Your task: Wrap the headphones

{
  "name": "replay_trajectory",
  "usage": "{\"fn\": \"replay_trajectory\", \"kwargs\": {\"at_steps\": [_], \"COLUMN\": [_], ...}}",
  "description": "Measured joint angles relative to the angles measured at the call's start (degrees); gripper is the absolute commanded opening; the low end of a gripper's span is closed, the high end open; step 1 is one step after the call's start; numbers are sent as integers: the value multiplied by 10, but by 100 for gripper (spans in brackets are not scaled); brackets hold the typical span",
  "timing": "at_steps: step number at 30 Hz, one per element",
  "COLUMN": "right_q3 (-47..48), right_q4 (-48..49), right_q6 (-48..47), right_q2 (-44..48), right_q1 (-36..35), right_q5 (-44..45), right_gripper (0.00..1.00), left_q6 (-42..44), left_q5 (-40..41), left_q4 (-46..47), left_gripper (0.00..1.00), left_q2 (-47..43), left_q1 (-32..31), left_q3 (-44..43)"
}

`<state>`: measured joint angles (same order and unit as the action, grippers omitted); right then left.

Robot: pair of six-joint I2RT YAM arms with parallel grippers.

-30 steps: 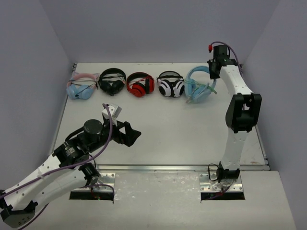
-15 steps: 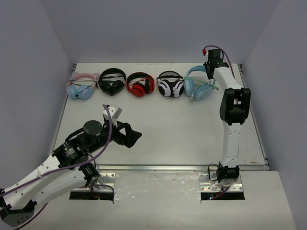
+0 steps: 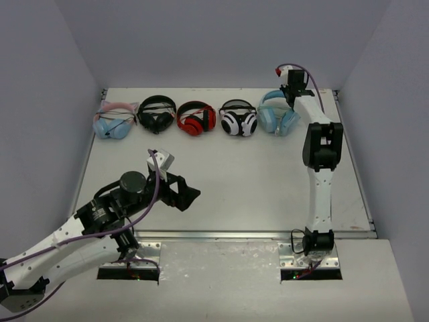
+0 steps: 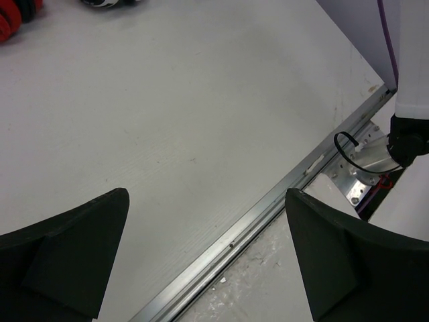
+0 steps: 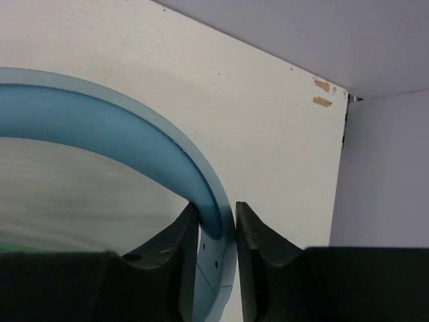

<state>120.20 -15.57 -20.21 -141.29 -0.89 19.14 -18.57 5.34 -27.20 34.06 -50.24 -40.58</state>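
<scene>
The light sky-blue headphones (image 3: 276, 115) lie at the right end of the row at the back of the table. My right gripper (image 3: 289, 94) is at their headband. In the right wrist view the blue headband (image 5: 127, 137) arches across the frame and runs down between my right gripper's (image 5: 218, 225) fingers, which are opening. The ear cups and most of the mint-green cable are out of that view. My left gripper (image 3: 190, 194) is open and empty over the near left of the table; in the left wrist view its fingers (image 4: 348, 255) stand wide apart above the table's front rail.
Four other headphones sit in the back row: a pale blue pair with pink ears (image 3: 114, 121), a black pair (image 3: 156, 114), a red pair (image 3: 196, 119) and a white-and-black pair (image 3: 239, 119). The metal front rail (image 4: 268, 215) and the right arm's base (image 4: 409, 127) show in the left wrist view.
My right gripper has moved back and down with the headband, and the sky-blue headphones are still beside the white-and-black pair. The left arm shifted slightly right.
</scene>
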Motion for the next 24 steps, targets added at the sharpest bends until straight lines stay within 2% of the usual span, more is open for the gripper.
{"fn": "replay_trajectory", "kwargs": {"at_steps": [1,2,5,9,12,14,24], "right_q3": [3,7,22,38,59,71,82], "right_q4": [7,14,38,52,54,63,61], "right_q6": [-7,-12,-27,-35,-30,-21,28], "right_q2": [-7,-15,-40,-52,-52,-51,-29], "right_q1": [0,1,4,6,7,7,6], "right_q5": [-2,-4,-10,-17,-22,-25,-33], "right_gripper": [31,43,53,58,70,99,99], "left_q6": [0,0,0,0,0,0,-5], "left_q5": [1,2,2,2,2,2,18], "left_q4": [0,0,0,0,0,0,0], "left_gripper": [100,100,100,100,100,100,100], "left_q2": [-1,-1,1,13,16,16,16], "left_q1": [0,0,0,0,0,0,0], "left_q3": [0,0,1,1,1,1,2]}}
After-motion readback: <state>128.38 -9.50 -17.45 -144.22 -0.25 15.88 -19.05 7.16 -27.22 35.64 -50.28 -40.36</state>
